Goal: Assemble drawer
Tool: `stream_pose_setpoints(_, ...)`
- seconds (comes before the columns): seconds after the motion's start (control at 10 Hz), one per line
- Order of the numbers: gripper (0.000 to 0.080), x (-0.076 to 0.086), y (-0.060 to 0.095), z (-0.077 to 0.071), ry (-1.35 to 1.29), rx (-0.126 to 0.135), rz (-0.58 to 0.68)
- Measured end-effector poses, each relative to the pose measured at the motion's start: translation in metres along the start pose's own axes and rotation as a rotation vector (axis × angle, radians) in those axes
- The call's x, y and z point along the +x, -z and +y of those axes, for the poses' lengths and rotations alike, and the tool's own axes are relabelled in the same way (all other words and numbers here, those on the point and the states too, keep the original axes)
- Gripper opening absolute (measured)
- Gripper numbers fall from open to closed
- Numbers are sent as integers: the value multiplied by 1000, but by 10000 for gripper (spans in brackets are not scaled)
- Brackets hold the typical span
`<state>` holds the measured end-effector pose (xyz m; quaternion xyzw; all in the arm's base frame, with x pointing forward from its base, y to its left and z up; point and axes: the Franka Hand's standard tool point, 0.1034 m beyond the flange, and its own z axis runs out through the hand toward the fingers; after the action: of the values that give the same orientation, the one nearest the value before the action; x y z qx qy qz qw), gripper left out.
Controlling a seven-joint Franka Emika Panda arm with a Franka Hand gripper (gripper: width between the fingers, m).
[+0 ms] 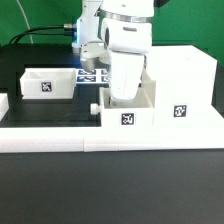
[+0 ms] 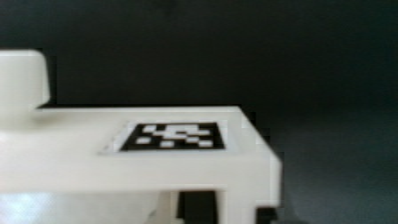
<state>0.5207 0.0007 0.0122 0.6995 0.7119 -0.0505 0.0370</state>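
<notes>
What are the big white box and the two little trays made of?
The shell looks like hard white plastic: smooth, matte, with crisp moulded edges. The near tray and far tray look the same, though painted wood can't be ruled out.

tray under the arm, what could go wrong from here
1. The arm is down at the tray, close beside the shell; a skewed push could jam the tray against the shell.
2. The fingers are unclear in both views, so grip is unconfirmed; the tray might slip.
3. The rail lies just in front and could snag it.
</notes>
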Motion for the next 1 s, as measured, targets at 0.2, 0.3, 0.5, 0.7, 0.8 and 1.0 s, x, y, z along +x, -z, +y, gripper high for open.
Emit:
stream_pose_setpoints(0.2,42,-1,1,0,-9,-1,1)
stream_pose_setpoints(0.3,42,-2,0,0,-11,0,1)
stream_pose_setpoints(0.5,42,-1,-1,-1,-1,1,1)
stream_pose_setpoints(0.7,42,3,-2,-3,4,-13,8)
stream_pose_setpoints(0.8,42,6,-2,-4,4,-14,9)
stream_pose_setpoints(1.0,42,7,-1,-3,-2,-11,7)
